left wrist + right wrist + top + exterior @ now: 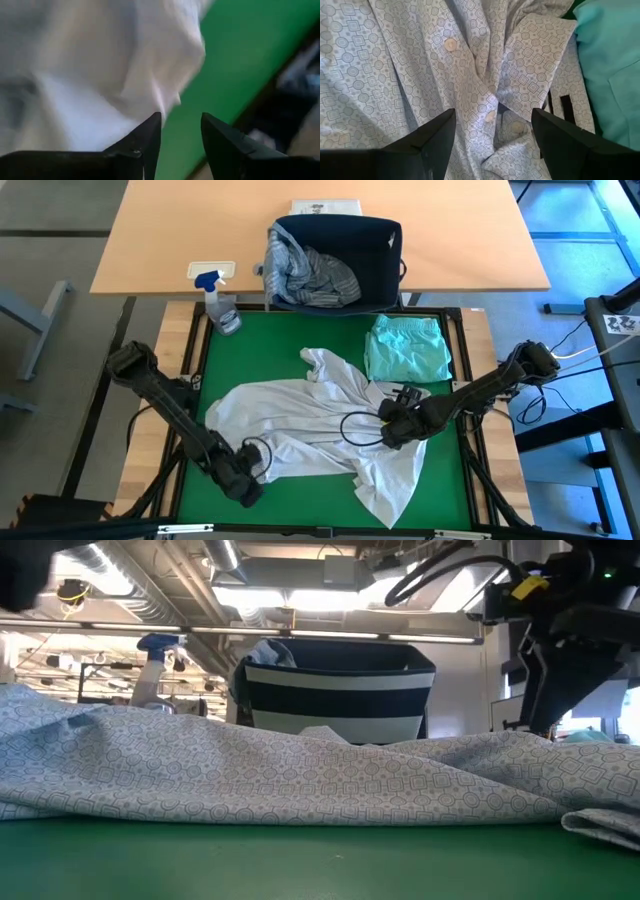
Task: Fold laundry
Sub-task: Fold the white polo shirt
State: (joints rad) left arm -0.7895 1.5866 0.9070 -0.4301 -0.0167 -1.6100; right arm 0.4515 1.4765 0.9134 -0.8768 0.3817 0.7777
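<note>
High view: a pale patterned button-up shirt (pixel 300 425) lies spread and rumpled across the green mat (pixel 260 350) on the counter, not yet squared up. A mint-teal garment (pixel 407 348) sits folded at the mat's far right corner, just beside the shirt's collar end. Behind the mat stands a navy-and-white striped basket (pixel 380 255) with a grey-blue striped garment (pixel 312 275) bunched inside, and a spray bottle (pixel 219 305) stands to its left.

Progress, as judged: one piece looks done, one is on the mat with no clean fold made, and at least one waits in the basket. Early to middle of the job.

Left claw (pixel 243 483) is at the shirt's near-left edge. In the left wrist view its fingers (pixel 145 140) stand apart with only green mat between them, so nothing is pinched. Right claw (pixel 392 418) hangs over the shirt's right side near the button placket. In the right wrist view its fingers (pixel 427 140) are spread wide over the cloth, gripping nothing.

Hard to make out:
- The left wrist view is blurred, so cloth detail is lost there.
- The low view shows only a ridge of shirt fabric in front of the basket.
- How the shirt's sleeves lie cannot be told.
- Anything deeper in the basket is hidden.
</note>
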